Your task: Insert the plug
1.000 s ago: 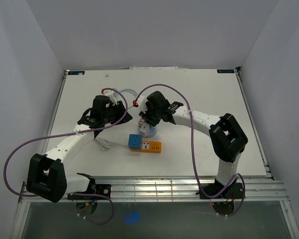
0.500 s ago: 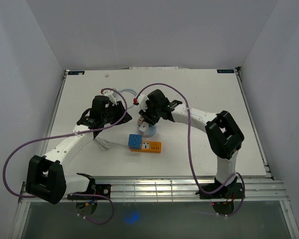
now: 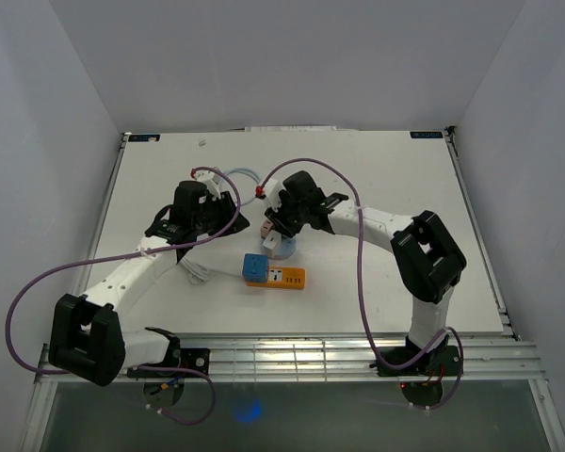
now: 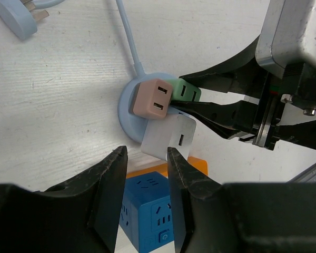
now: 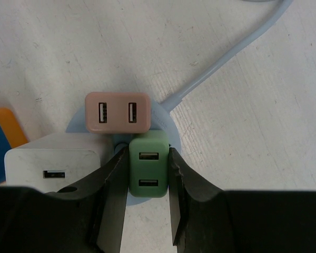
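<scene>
Right wrist view: a pale-blue round hub lies on the white table and carries three blocks. A pink adapter stands at its 12 o'clock, a white adapter at 8 o'clock, and the green plug at 4 o'clock. The right gripper is clamped on the green plug, one finger against each side. Whether the plug is fully seated cannot be told. The hub's cable leaves toward 2 o'clock.

Left wrist view: the left gripper hangs above the hub with its fingers apart, holding nothing.

Top view: an orange power strip lies at 6 o'clock of the hub, with a blue cube socket seated on its 9 o'clock end.

Compared with one second earlier, the hub, strip and cube lie unmoved. The right arm's wrist and elbow have shifted only slightly, and the left arm holds its pose.
</scene>
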Robot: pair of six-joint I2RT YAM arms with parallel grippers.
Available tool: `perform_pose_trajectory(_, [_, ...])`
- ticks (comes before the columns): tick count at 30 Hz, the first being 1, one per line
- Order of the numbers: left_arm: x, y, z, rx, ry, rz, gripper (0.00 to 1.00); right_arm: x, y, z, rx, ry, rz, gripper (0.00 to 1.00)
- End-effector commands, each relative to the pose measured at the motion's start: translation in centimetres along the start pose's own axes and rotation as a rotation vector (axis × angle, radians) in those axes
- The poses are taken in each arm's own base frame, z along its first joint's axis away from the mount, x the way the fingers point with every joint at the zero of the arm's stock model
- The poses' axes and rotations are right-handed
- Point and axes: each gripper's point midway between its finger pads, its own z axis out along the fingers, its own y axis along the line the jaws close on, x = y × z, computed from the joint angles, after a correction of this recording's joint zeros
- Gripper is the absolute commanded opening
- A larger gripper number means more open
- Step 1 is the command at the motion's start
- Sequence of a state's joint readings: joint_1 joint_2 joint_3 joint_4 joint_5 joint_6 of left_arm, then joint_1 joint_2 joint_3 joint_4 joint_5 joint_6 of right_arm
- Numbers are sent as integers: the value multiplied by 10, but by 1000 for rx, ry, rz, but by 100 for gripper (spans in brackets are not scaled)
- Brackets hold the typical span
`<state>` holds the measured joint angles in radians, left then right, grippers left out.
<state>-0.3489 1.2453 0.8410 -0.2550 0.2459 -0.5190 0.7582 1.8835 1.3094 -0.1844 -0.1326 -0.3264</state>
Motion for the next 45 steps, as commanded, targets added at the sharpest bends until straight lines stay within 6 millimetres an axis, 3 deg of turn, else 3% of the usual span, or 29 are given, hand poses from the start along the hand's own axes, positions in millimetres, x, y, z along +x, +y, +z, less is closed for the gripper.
perform_pose_trajectory(1, [-14, -10, -9, 28, -39, 21, 47, 128, 33, -5, -95, 415, 94, 14])
perform_pose_trajectory(2, [-15, -10, -9, 26, -40, 20, 47, 124, 31, -6, -93, 403, 96, 18])
perform_pose_trajectory(3, [-15, -10, -10, 26, -42, 21, 47, 119, 28, -8, -85, 388, 96, 31])
perform_pose_trajectory(13, [-18, -16, -8, 48, -36, 15, 47, 59, 2, -22, -30, 269, 107, 43])
perform_pose_trajectory(17, [-15, -25, -4, 99, -1, 14, 50, 47, 0, -24, -34, 253, 110, 58])
perform_pose_trajectory(28, [-12, -26, -2, 109, 15, 14, 51, 29, 1, -35, -43, 200, 107, 60])
perform_pose_trajectory(36, [-13, -22, -5, 85, 4, 23, 52, 4, -13, -68, 18, 72, 142, 61])
perform_pose_trajectory(37, [-15, -22, -8, 82, -8, 26, 52, 9, -13, -70, 28, 67, 157, 61])
perform_pose_trajectory(39, [-16, -21, -11, 73, -22, 28, 53, -8, -26, -85, 93, -34, 192, 64])
perform_pose_trajectory(40, [-18, -19, -12, 58, -35, 28, 54, 1, -23, -86, 102, -38, 212, 65])
perform_pose_trajectory(43, [-24, -17, -20, 41, -78, 39, 57, -22, -30, -111, 154, -199, 249, 72])
perform_pose_trajectory(45, [-29, -14, -28, 18, -124, 45, 60, -19, -27, -126, 185, -256, 283, 77])
